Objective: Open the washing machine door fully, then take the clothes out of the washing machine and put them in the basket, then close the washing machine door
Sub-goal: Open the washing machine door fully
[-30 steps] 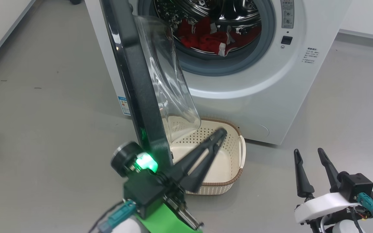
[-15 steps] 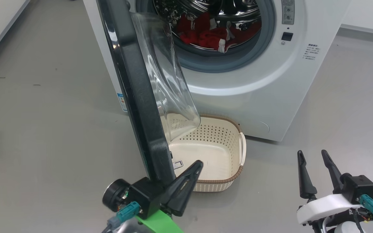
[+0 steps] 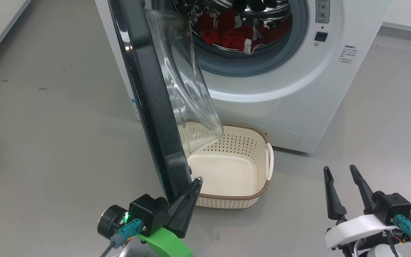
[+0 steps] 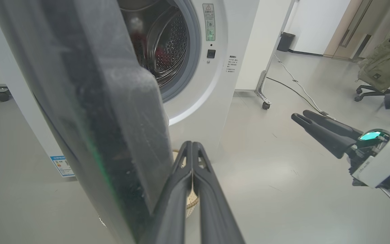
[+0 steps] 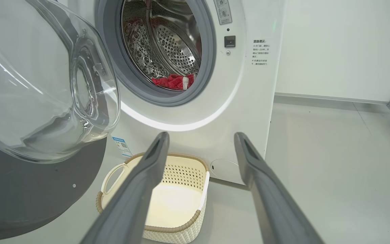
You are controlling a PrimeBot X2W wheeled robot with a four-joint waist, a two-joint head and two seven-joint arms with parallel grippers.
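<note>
My left gripper is clenched, its two fingers pressed flat together with nothing between them. It sits in front of the washing machine, with its tip at the lower edge of the washing machine door. From my left wrist the fingers run right alongside that black rim. I think they touch it, though the blur there leaves me unsure.

The door stands swung out from the washing machine's left side as I face it. It is edge-on to my head camera, and its clear glass bowl bulges toward the drum opening.

My right gripper is released, fingers spread wide and holding nothing. It is well in front of the washing machine, off toward its right side.

The clothes lie inside the washing machine's drum, a red heap with white trim low down near the grey gasket. The basket stands on the floor directly in front of the washing machine, below the drum opening and partly under the door's glass bowl, its cream bottom bare.
</note>
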